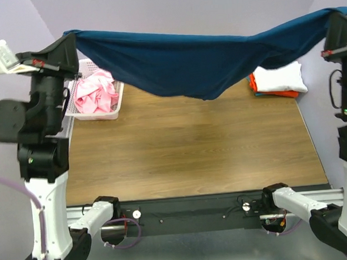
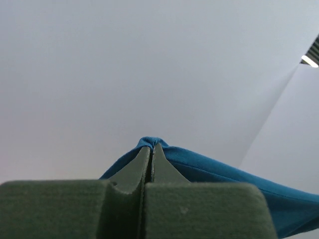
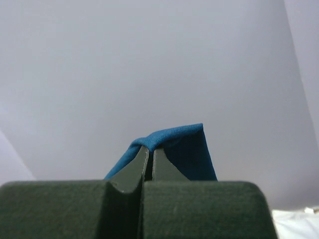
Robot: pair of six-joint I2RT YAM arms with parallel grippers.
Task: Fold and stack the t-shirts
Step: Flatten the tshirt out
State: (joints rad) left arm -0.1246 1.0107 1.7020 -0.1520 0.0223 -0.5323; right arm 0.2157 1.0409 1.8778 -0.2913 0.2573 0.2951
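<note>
Up in the air over the brown wooden bench (image 1: 187,158): a dark blue soft cloth t-shirt (image 1: 199,63), pulled wide from one side to the other. Saggy in the middle, like a hammock, with the lowest bit over the far part of the bench. That low bit hangs clear of the wood.

Left jaws: clenched tight on one top end of the dark blue t-shirt (image 2: 224,177). A little blue fold peeking out past the tips, the rest of the cloth running away to the right. Lifted high on the black and white left arm (image 1: 42,108).

Right jaws: clenched tight too, on the other top end of the dark blue t-shirt (image 3: 184,149). Cloth pinched between the tips and standing up behind them. Lifted high on the right arm (image 1: 343,66), at the other side of the bench.

At the far left corner of the bench: a white plastic lattice basket (image 1: 118,104), with a scrunched-up pink t-shirt (image 1: 97,90) inside it.

At the far right corner: a neat folded pile. A white t-shirt (image 1: 279,76) on top, an orange t-shirt (image 1: 286,93) just under it. Left side of the pile partly hidden behind the hanging blue cloth.
</note>
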